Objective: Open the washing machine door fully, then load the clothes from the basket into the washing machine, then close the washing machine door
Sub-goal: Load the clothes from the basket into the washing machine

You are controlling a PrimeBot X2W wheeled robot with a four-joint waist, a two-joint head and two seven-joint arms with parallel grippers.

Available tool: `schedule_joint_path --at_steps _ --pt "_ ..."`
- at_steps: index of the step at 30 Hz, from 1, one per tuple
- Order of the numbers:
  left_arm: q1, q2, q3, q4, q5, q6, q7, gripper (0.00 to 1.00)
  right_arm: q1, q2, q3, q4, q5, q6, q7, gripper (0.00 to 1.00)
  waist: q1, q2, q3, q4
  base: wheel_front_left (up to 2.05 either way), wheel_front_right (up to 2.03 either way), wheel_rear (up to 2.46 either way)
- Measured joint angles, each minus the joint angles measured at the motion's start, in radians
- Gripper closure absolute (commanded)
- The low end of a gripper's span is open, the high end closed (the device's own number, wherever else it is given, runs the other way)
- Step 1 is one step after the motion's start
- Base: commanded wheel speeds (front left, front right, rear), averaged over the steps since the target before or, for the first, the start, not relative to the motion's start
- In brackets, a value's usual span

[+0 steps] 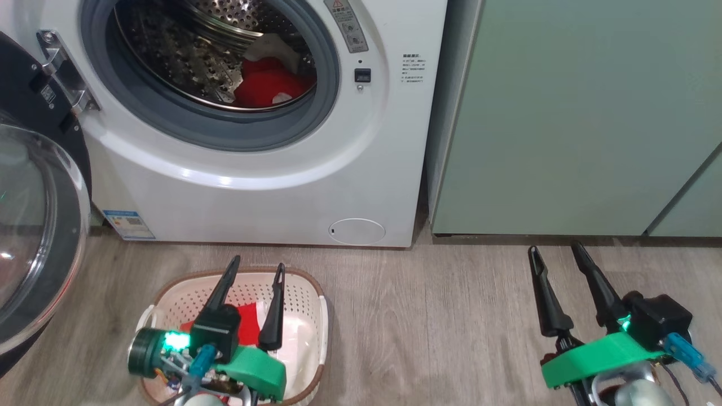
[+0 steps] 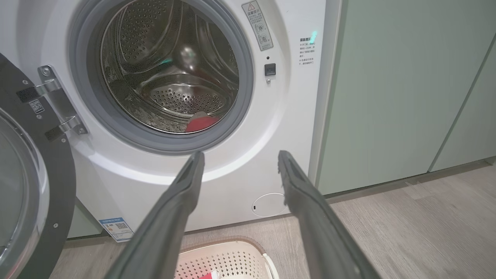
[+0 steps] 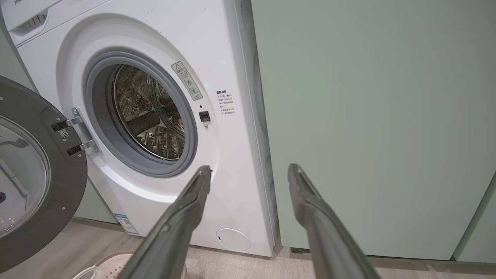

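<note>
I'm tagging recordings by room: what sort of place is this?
Likely a home laundry corner: a front-loading washing machine, a basket of clothes on the floor, pale green cabinets beside it.

No wording can be read. On the washer (image 1: 254,208), right of the opening, a grey warning label (image 1: 347,25) bears a red triangle sign. Further right is small Chinese print (image 1: 414,69). At the lower left, a blue sticker (image 1: 128,224) carries a QR code. Another QR tag (image 2: 37,105) is on the door (image 2: 62,193).
</note>
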Motion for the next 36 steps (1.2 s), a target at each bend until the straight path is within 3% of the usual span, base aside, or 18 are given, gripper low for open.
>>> schedule_joint_path --at_steps 26,36 --pt "0.000 0.000 -0.003 0.012 -0.018 0.008 0.000 0.00 -0.001 0.000 0.001 0.000 0.000 0.000 0.000 0.00 0.0000 0.0000 0.019 -0.004 0.00 0.00 0.00" --pt "-0.048 -0.001 -0.032 0.157 -0.019 0.009 0.000 0.00 -0.011 -0.008 0.002 -0.015 0.000 0.000 0.000 0.00 0.0000 0.0000 0.116 -0.003 0.00 0.00 0.00"
